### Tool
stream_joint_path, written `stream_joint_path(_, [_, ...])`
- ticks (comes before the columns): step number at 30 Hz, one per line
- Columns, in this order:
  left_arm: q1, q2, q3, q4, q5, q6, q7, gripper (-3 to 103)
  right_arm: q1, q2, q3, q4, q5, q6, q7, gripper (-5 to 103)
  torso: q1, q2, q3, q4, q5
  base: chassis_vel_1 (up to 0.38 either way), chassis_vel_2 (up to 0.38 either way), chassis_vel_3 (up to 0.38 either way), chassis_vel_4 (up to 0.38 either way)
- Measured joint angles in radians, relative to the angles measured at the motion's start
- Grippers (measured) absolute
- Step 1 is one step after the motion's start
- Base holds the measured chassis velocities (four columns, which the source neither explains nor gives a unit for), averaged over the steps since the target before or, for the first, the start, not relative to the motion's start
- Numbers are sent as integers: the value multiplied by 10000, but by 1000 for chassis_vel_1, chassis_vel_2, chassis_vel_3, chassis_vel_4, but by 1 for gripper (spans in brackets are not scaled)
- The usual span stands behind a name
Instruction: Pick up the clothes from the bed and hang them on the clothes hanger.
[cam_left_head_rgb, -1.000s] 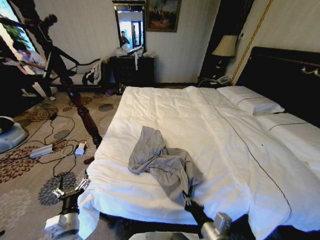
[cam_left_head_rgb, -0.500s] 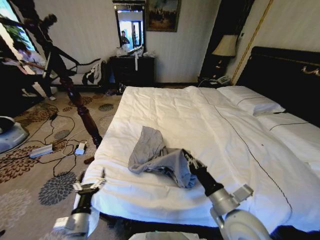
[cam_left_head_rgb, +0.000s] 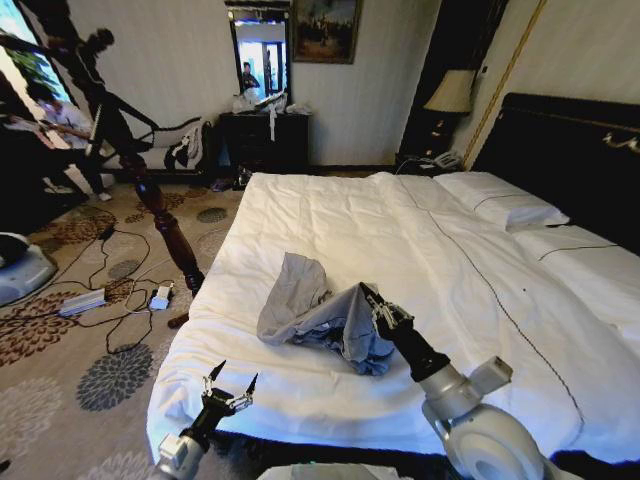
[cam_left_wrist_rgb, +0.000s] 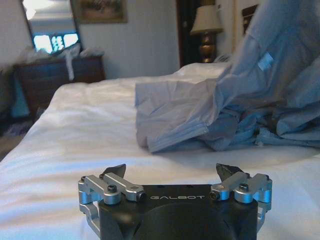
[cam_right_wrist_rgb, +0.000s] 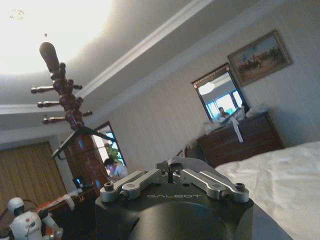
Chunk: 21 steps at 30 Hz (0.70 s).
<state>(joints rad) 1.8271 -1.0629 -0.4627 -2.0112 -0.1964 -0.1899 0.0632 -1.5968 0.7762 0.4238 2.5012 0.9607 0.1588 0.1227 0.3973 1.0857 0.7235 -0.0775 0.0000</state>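
One grey clothes (cam_left_head_rgb: 320, 315) heap on bed (cam_left_head_rgb: 420, 250), near foot edge. Right gripper (cam_left_head_rgb: 378, 305) clamped on fabric, fold now lifted higher than half second ago. Left gripper (cam_left_head_rgb: 231, 384) spread wide, now low at bed's foot edge, empty. Right wrist view: wooden coat stand (cam_right_wrist_rgb: 65, 107), black clothes hanger (cam_right_wrist_rgb: 80, 136) hooked on it.

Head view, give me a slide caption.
Right gripper lifts the grey clothes off the bed; open left gripper waits.

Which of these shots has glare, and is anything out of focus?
Right wrist view: ceiling light blows out into white glare. Left wrist view: the clothes look soft and bluish, the room behind blurry. Head view: evenly lit, edges bowed by the wide lens.
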Motion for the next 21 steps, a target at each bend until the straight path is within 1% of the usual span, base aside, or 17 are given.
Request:
stream_joint_path(1, [-254,24,132,88,121,-13,-29,100,66,-3,0,-1,33,-4,3,0,0,0,0,-1,-1,0,0,0,0])
stream_joint_path(2, [-775,38,376,270,534,-149,-90,100,232,-15,-10,-1,92,-13,5,0,0,0,0,-5,0,0,0,0,0])
stream_joint_path(4, [-1408,-78,550,528,1245,-457,-192,100,378,-24,-18,-3,144,-10,-9,0,1,0,0,-5,2,0,0,0,0])
stream_joint_path(5, [-1408,-78,550,528,1245,-457,-192,100,378,-24,-18,-3,144,-10,-9,0,1,0,0,-5,2,0,0,0,0])
stream_joint_path(7, [-2012,-409,688,897,2103,-903,-296,100,527,25,15,-5,252,51,-54,0,1,-1,0,-4,1,0,0,0,0])
stream_joint_path(9, [-2335,-726,806,1187,2494,-1120,-354,100,552,50,78,-7,337,108,-166,0,1,0,0,-4,2,0,0,0,0])
stream_joint_path(10, [-2335,-726,806,1187,2494,-1120,-354,100,552,50,78,-7,337,108,-166,0,1,0,0,-4,2,0,0,0,0])
stream_joint_path(11, [-2447,-854,859,1310,2665,-1182,-378,100,548,48,102,-7,322,138,-241,0,1,0,0,-3,1,0,0,0,0])
stream_joint_path(13, [-2690,-1130,1065,1655,3270,-1380,-388,100,550,11,143,-8,291,194,-355,0,1,0,0,-1,1,0,0,0,0])
stream_joint_path(14, [-2690,-1130,1065,1655,3270,-1380,-388,100,550,11,143,-8,291,194,-355,0,1,0,0,-1,1,0,0,0,0])
stream_joint_path(15, [-2764,-1183,1141,1753,3497,-1464,-386,100,574,1,151,-9,305,194,-357,0,1,0,-1,-2,1,0,0,0,0])
stream_joint_path(16, [-2907,-1268,1270,1946,3968,-1631,-386,100,634,-2,156,-10,356,194,-346,0,1,0,0,-2,2,0,0,0,0])
stream_joint_path(17, [-2987,-1310,1320,2043,4170,-1701,-395,100,666,12,156,-11,401,184,-325,0,1,-1,0,-1,1,0,0,0,0])
stream_joint_path(18, [-2987,-1310,1320,2043,4170,-1701,-395,100,666,12,156,-11,401,184,-325,0,1,-1,0,-1,1,0,0,0,0])
stream_joint_path(20, [-3169,-1437,1413,2279,4481,-1765,-467,100,681,64,138,-11,455,155,-267,0,1,0,0,-4,3,0,0,0,0])
stream_joint_path(21, [-3247,-1535,1445,2401,4571,-1767,-508,103,674,92,122,-11,459,140,-253,0,1,0,0,-3,2,0,0,0,0])
